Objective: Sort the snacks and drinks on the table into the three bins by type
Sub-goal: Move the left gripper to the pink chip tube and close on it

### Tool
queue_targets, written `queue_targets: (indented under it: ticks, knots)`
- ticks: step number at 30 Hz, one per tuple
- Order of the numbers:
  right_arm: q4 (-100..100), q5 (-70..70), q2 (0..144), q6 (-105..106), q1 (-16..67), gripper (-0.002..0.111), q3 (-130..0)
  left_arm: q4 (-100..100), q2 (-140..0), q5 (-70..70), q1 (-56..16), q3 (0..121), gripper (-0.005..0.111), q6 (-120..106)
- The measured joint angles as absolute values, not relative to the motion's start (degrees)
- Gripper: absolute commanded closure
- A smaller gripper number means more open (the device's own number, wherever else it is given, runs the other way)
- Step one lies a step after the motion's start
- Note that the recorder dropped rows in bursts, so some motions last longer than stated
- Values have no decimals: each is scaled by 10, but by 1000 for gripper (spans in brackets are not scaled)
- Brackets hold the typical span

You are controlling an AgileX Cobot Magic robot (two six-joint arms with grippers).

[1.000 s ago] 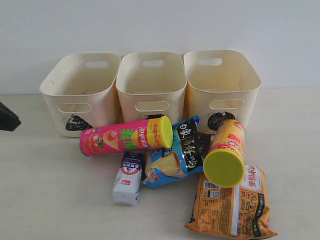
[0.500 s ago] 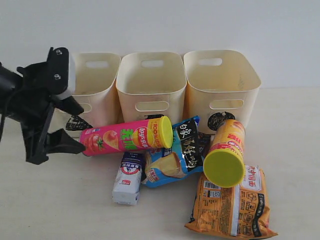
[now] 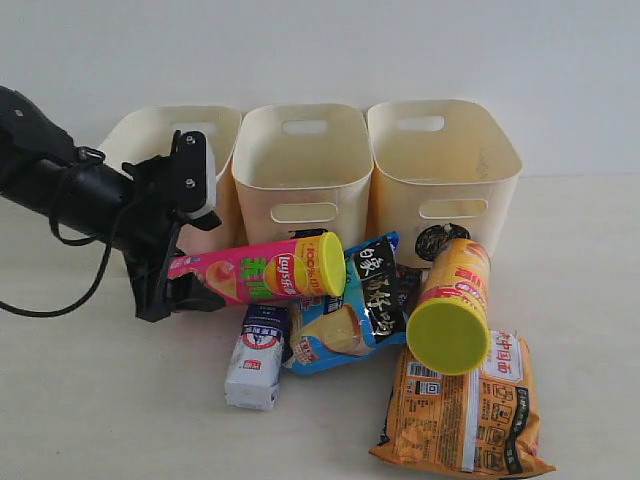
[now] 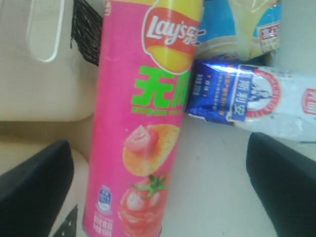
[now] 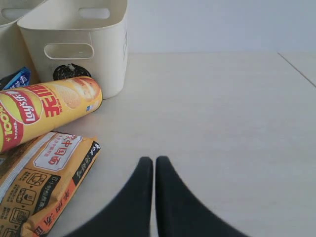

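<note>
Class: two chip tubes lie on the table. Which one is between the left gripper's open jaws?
The pink tube: its bottom end lies between the left gripper's jaws. The yellow-orange tube lies apart, by the right bin.

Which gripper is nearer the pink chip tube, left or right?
The left gripper: its open fingers flank the pink tube; the right gripper hangs shut beside the orange bag, farther off.

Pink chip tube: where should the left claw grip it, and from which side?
Close across the round body near its base end, from above. The pink chip tube lies on its side, and the open left claw straddles that end, clear of the drink carton.
</note>
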State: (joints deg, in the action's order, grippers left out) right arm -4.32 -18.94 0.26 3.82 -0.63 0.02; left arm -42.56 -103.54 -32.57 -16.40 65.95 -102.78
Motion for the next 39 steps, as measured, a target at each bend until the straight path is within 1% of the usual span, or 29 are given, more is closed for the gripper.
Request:
queue_targets:
  ticks: [5,14,19,33,36,38,39]
  knots:
    - [-43,-189,3,38,-6,108,0,-429,-1079,-337,-164,702,20,-1027]
    - [-43,-189,3,38,-6,108,0,-423,-1126,-353,-164,740,20,-1020]
    - [-43,-189,3,38,-6,108,0,-413,-1143,-355,-164,749,24,-1019]
    - [-43,-189,3,38,-6,108,0,-388,-1179,-303,-164,751,24,-1017]
    - [-43,-189,3,38,-6,108,0,-387,-1179,-300,-164,751,29,-1017]
    - [-43,-189,3,38,-6,108,0,-387,-1179,-299,-164,751,39,-1017]
    - [-43,-189,3,38,-6,108,0,-387,-1179,-299,-164,751,47,-1017]
